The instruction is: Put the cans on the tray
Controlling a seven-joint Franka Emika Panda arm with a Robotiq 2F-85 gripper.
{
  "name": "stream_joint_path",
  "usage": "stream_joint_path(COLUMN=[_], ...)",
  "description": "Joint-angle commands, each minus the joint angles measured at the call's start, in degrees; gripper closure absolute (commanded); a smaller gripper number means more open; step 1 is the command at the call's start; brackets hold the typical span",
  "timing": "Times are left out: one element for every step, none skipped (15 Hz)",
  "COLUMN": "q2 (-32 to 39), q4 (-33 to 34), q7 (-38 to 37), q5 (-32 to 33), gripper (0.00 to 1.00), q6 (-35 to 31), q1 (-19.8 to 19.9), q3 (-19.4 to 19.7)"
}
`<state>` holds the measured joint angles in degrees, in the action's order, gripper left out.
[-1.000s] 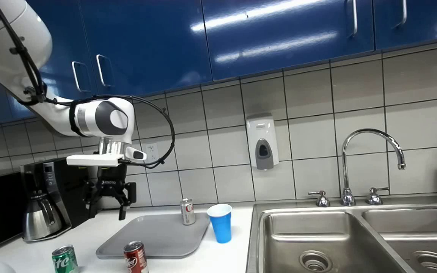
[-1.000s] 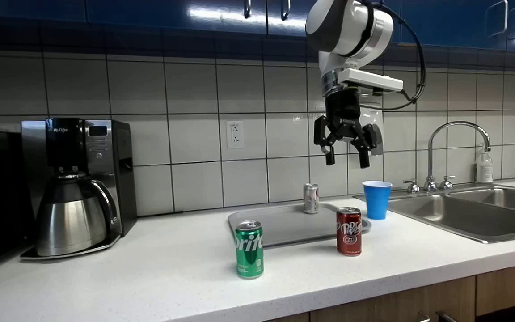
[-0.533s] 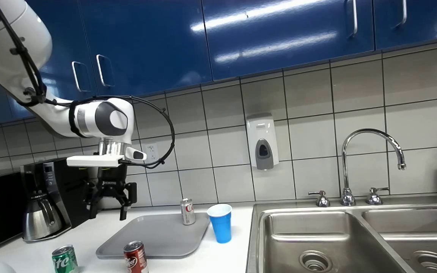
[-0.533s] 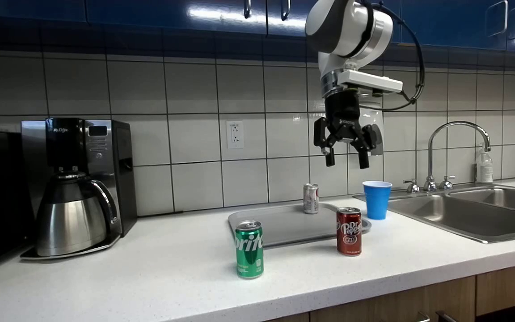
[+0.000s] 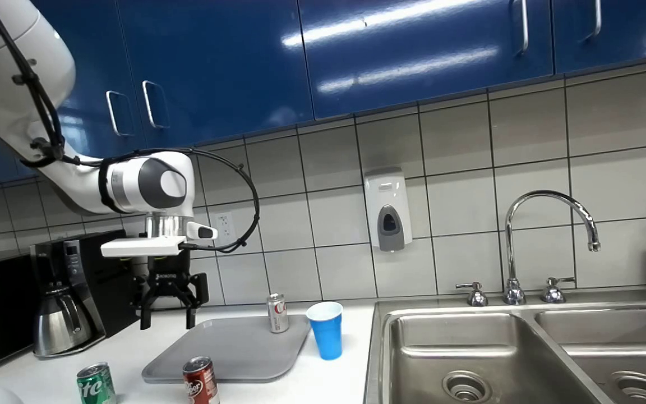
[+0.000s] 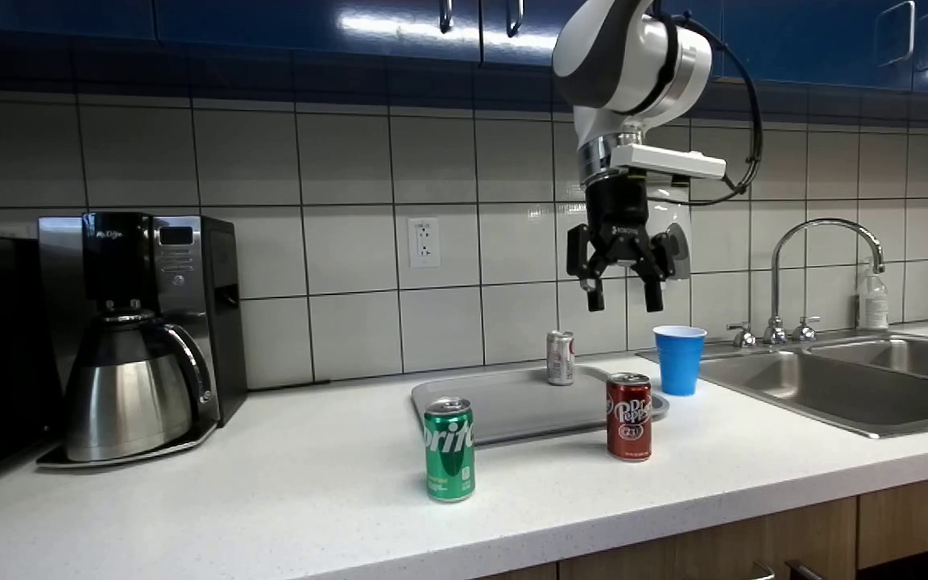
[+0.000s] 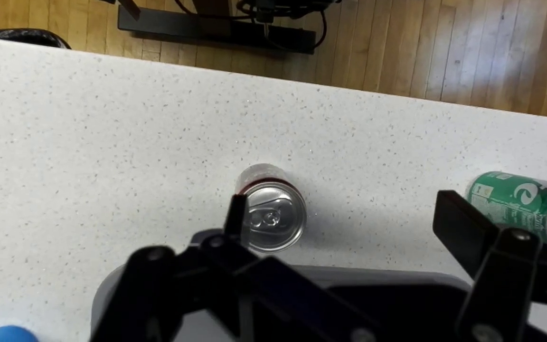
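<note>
In an exterior view, the fingers (image 6: pixel 654 296) hang widely spread above the bench (image 6: pixel 271 507), with nothing held between them. The silver can (image 6: pixel 560 358) stands upright on the tray (image 6: pixel 512 403), toward the bench's back edge. The red can (image 6: pixel 629 416) and the green can (image 6: pixel 449 449) stand upright off the tray, between it and the front edge. A crooked approach could shove either one toward that edge.

In an exterior view, both cans near the front edge are cut off at the bottom, so their footing cannot be checked there. The blue cup (image 5: pixel 324 331) stands just beside the tray, on the side toward the sink (image 5: pixel 457 350). It looks light, and a wide swing with a can could topple it.

In the wrist view, the bench's front edge crosses the upper part, with the floor (image 7: pixel 397 57) beyond. The red can appears partly behind one finger instead of midway between the two. If the fingers drop straight down without a sideways correction, that tip may land on the can's top and tip it. The tray's rim lies close by, so a can lifted too little could catch it; one set too far back could bump the silver can.
</note>
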<state>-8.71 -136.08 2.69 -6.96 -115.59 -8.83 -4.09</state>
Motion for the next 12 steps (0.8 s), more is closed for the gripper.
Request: stream_joint_path(q2=[-1.6,-1.6,-1.5,-1.4,-1.3,-1.3,-1.2,-1.1,-0.9,-0.7,-0.5,-0.1], q4=[-2.9,-3.5,-4.1,-4.5,-5.2,-5.8,-6.4,-6.9,-7.5,-8.0,-8.4,-8.7], q7=[-1.1,-1.1,-1.2,-1.3,-1.8,-2.2,-2.9,-3.3,-4.0,-4.7,-5.3,-5.7], q5=[2.2,2.6,3.1,3.5,4.4,5.1,6.0,6.7,7.6,8.4,9.1,9.6], gripper=[0.0,0.0,0.0,0.0,0.0,0.0,0.0,0.0,0.0,0.0,0.0,0.0], q6=[-2.6,-3.3,-4.1,-4.6,-5.9,-6.8,-8.2,-9.2,-10.4,-11.8,-12.9,-13.6], q1=[0.8,0.8,0.8,0.8,0.9,0.9,1.0,1.1,1.1,1.2,1.2,1.2], q3=[-1.2,-1.2,-1.3,-1.3,-1.4,-1.4,-1.5,-1.5,-1.5,-1.5,-1.5,-1.5])
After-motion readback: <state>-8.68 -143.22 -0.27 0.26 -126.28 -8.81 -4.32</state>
